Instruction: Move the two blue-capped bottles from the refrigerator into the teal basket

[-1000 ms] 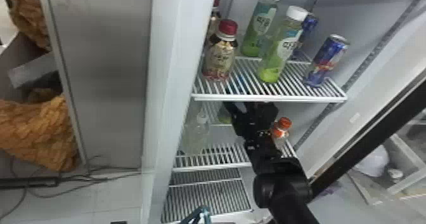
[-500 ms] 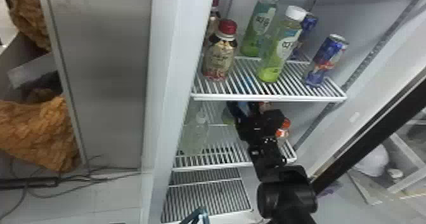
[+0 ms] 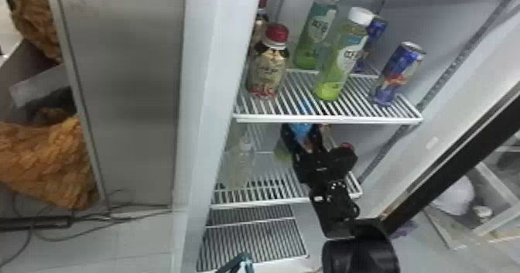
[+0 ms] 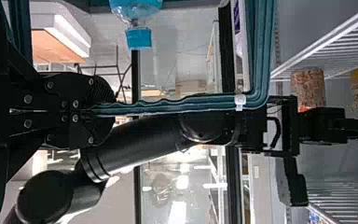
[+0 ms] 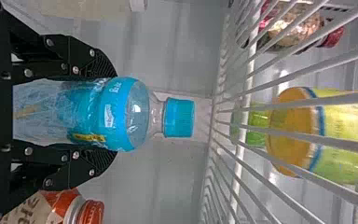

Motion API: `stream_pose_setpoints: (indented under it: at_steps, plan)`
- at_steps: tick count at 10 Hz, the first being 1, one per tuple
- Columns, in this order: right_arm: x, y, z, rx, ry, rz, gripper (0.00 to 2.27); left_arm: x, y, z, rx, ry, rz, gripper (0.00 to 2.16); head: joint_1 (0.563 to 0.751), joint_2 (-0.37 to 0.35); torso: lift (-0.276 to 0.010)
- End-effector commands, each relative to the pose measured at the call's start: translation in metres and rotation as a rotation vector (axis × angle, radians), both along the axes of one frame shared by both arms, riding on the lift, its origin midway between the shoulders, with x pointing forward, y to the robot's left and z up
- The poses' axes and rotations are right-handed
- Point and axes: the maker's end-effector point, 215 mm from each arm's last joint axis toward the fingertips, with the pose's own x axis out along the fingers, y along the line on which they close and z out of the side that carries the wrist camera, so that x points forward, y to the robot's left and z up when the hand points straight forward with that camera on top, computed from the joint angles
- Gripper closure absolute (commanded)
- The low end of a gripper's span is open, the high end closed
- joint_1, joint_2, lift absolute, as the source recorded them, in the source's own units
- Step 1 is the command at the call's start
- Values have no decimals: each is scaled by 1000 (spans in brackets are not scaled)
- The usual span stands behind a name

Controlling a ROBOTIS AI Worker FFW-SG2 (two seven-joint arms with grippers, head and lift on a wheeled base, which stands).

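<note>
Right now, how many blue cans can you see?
2: one can on the upper shelf's front right, another partly behind a green bottle. More may be hidden.

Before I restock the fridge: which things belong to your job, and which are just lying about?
Job:
blue-capped bottle in the right gripper
other blue-capped bottle
teal basket

Just there:
red-capped bottles
white-capped bottles
blue cans
orange-capped bottle

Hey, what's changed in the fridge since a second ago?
The right gripper has drawn back a little towards the robot and to its right, and the blue-capped bottle between its fingers has shifted right with it. The earlier pictures don't show clearly when it was gripped. The drinks on the upper shelf and the clear bottle below stayed put.
</note>
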Motion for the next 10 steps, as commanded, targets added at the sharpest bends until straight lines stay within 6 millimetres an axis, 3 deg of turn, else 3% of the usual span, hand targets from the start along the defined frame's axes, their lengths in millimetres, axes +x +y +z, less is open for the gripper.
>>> stream_pose_setpoints:
  at_steps: [1, 8, 10]
  plan:
    - [-14, 2, 7, 3, -15, 10, 772, -1, 0, 0, -1, 2, 1, 1138, 695, -350, -143]
    - [-85, 3, 14, 23, -4, 28, 769, -1, 1, -1, -2, 6, 6, 1138, 695, -350, -143]
    - [-102, 13, 10, 32, 15, 54, 765, -1, 1, -1, -2, 6, 6, 1138, 695, -350, -143]
